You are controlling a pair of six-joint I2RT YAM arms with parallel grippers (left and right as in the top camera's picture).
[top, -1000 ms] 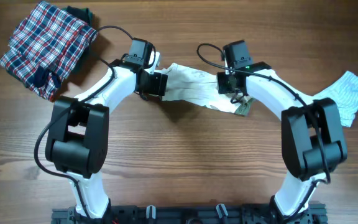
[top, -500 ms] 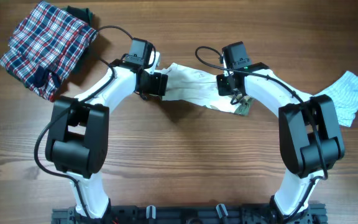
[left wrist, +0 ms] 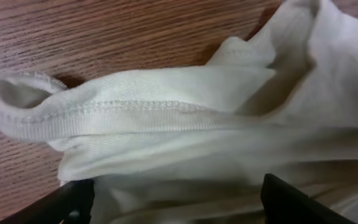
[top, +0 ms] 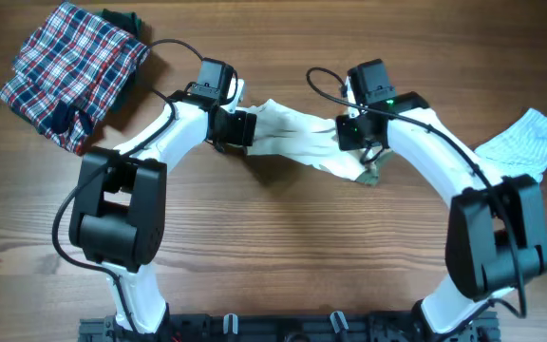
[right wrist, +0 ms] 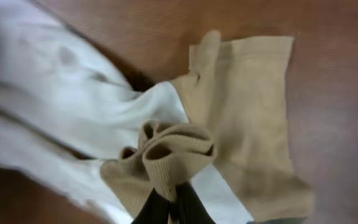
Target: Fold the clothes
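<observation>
The cream-white top (top: 292, 138) of the clothes lies stretched between my two grippers at the table's far middle. My right gripper (top: 351, 133) is shut on the bunched tan sleeve cuff (right wrist: 176, 152), pinched between its dark fingers (right wrist: 157, 208), with the flat tan sleeve (right wrist: 247, 106) spread beside it. My left gripper (top: 240, 128) sits at the top's left end. Its jaws stand wide apart in the left wrist view, the gripper (left wrist: 179, 199) straddling the white fabric and its hemmed edge (left wrist: 142, 109). An olive edge (top: 370, 173) hangs below the right gripper.
A red-navy-white plaid piece (top: 69, 71) lies neatly folded at the far left corner, over something dark (top: 122, 21). A pale-blue striped piece (top: 530, 142) lies at the right edge. Both arm bases (top: 283, 323) stand at the near edge.
My right gripper has shut on the tan cuff and risen slightly, drawing the top's right end with it. The left arm has stayed in place.
</observation>
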